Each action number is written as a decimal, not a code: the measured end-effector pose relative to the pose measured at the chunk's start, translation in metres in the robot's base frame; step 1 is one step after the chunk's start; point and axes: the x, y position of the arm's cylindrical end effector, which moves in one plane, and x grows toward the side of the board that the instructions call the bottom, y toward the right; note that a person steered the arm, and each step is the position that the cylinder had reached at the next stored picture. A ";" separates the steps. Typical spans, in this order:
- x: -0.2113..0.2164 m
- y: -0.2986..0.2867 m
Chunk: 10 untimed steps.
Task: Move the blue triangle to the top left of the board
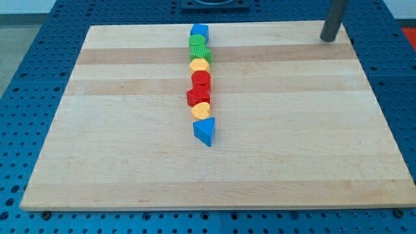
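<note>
Eight blocks sit in one column down the middle of the surface [117, 162], and the blue triangle [204, 131] is the lowest of them, just below a yellow block [201, 109] at frame centre. My tip [329, 39], the end effector, is a bare rod grasping nothing, moving at the upper right well apart from every block, so I'd call this the approach step with no push begun. Next move likely needs the tip brought round to the triangle's lower right, then a diagonal shove toward the upper left, clear of the red blocks [199, 96] above.

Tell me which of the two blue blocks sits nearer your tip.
The blue block at the top end of the column, above the green ones, is nearer my tip. The blue triangle sits at the column's bottom end, farther away.
</note>
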 end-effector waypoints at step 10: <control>0.238 -0.191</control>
